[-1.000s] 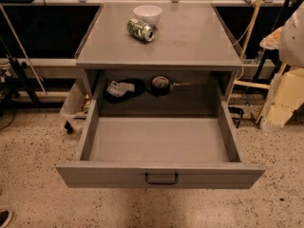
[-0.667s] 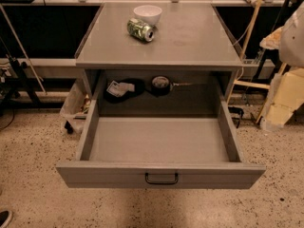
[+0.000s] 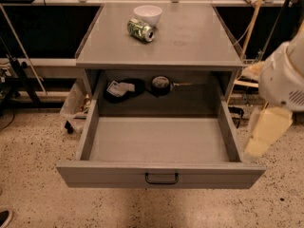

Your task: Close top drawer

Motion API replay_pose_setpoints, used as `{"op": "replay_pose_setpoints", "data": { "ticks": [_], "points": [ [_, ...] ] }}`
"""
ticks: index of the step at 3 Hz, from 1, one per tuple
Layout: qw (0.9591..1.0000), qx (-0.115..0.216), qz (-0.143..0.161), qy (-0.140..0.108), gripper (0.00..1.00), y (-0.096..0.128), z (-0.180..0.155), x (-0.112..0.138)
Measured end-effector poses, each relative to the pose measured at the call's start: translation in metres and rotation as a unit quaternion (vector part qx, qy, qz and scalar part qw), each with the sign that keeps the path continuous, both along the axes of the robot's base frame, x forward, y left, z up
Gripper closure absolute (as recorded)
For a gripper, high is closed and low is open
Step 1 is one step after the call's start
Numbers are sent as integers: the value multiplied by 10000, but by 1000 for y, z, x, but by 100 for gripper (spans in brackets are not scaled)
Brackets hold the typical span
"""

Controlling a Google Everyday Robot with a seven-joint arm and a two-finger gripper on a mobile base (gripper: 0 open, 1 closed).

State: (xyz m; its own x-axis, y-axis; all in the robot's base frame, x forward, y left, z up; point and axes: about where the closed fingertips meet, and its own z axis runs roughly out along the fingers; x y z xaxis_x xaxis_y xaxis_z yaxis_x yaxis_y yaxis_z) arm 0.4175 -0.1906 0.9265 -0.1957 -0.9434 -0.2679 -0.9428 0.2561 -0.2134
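The top drawer (image 3: 159,146) is a wide grey box pulled far out of the cabinet. Its flat front (image 3: 95,174) faces me, with a small black loop handle (image 3: 162,178) at its middle. The inside floor of the drawer is bare in front. My arm (image 3: 285,77) hangs at the right edge of the view. The cream-coloured gripper (image 3: 262,136) points down just outside the drawer's right wall, near its front right corner. I cannot tell whether it touches the drawer.
The cabinet top (image 3: 190,37) carries a white bowl (image 3: 147,14) and a green can (image 3: 141,30) lying on its side. Dark items (image 3: 124,88) and a round tape-like object (image 3: 161,84) show at the back of the drawer. Shelving rails stand behind the cabinet. A speckled floor (image 3: 33,194) lies around it.
My arm and gripper have come down and slightly left, towards the drawer's right front corner. The drawer has not moved.
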Motion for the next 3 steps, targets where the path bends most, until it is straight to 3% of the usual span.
{"op": "replay_pose_setpoints", "data": {
  "ticks": [1, 2, 3],
  "points": [
    [9978, 568, 86, 341, 0, 28, -62, -32],
    [9912, 989, 129, 866, 0, 58, -127, -72],
    [9820, 1093, -8, 1538, 0, 73, -201, -119]
  ]
}}
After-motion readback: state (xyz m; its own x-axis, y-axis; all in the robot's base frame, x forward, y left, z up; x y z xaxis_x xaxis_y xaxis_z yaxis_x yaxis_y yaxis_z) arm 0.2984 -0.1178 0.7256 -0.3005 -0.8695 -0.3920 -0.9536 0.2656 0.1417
